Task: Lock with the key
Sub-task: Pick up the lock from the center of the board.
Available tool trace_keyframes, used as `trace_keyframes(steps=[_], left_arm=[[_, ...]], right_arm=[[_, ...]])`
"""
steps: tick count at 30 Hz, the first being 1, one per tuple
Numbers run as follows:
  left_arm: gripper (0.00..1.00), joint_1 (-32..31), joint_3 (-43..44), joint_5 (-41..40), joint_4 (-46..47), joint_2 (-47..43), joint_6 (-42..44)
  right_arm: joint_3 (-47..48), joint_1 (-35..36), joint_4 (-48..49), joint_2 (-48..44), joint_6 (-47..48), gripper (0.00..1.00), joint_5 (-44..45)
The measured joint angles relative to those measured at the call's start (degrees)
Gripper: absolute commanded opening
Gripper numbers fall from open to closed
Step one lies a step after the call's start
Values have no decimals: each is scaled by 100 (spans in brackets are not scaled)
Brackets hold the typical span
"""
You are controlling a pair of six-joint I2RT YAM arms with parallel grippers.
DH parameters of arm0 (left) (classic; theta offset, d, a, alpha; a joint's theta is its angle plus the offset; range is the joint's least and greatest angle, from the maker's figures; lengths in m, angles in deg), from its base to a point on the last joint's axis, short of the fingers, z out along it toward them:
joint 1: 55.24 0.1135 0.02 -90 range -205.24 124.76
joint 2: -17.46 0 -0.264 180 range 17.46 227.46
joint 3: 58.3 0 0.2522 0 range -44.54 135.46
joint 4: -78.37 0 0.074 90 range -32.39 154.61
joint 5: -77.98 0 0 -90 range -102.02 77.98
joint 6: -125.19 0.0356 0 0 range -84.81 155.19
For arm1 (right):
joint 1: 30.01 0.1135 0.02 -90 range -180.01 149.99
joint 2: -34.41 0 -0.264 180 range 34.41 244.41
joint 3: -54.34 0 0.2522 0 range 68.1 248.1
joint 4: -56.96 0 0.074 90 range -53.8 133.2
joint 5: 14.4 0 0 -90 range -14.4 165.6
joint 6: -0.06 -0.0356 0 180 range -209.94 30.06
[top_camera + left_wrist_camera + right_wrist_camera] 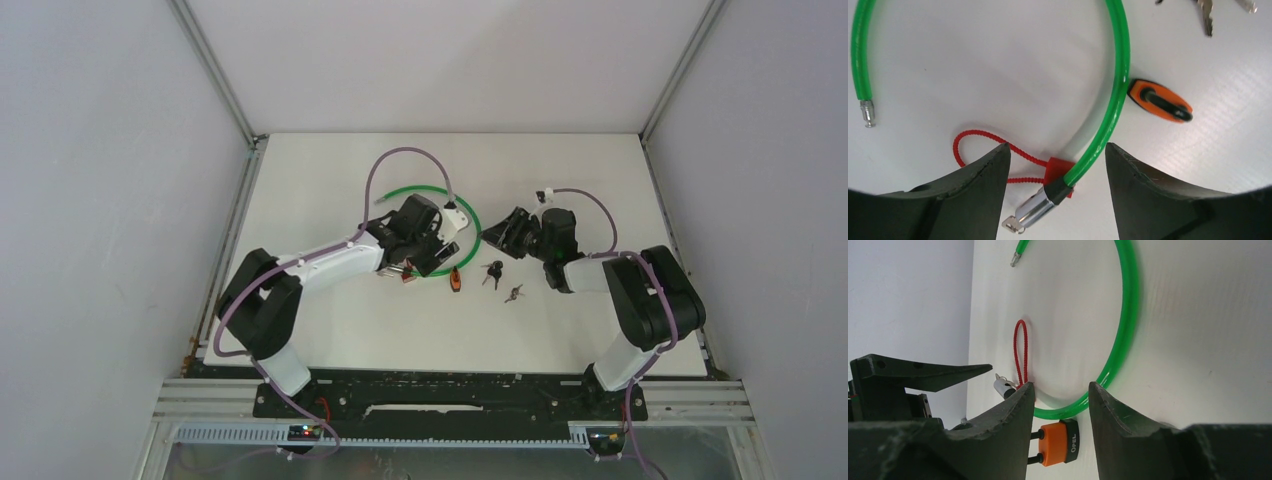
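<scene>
The cable [1120, 75] has a smooth, glossy green plastic sheath. Its free tip [867, 112] is dull bare metal, and the barrel [1034, 210] at the other end is bright polished metal. A red cord [964, 142] looks twisted and fibrous, and its tag [1057, 170] is red plastic. The orange piece [1160, 100] is smooth plastic with a shiny black insert. The keys [1207, 17] are silvery metal. The surface [973, 60] is matt white and smooth. The left claw [1057, 149] has fingers [973, 200] of matt black plastic, rough at the edges.
</scene>
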Motion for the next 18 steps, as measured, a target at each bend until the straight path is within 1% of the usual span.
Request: trace_keyframes(steps=[4, 9, 12, 15, 18], left_arm=[[71, 0, 2, 2, -319, 35, 160], [70, -2, 105, -4, -662, 468, 310], [64, -2, 105, -4, -780, 649, 415], [64, -2, 116, -13, -861, 732, 487], [59, -7, 192, -63, -929, 848, 527]], right_arm=[[0, 0, -39, 0, 7, 47, -2], [0, -2, -39, 0, 7, 47, -2], [2, 0, -44, 0, 11, 47, -4], [15, 0, -50, 0, 11, 47, -9], [22, 0, -57, 0, 11, 47, -17]])
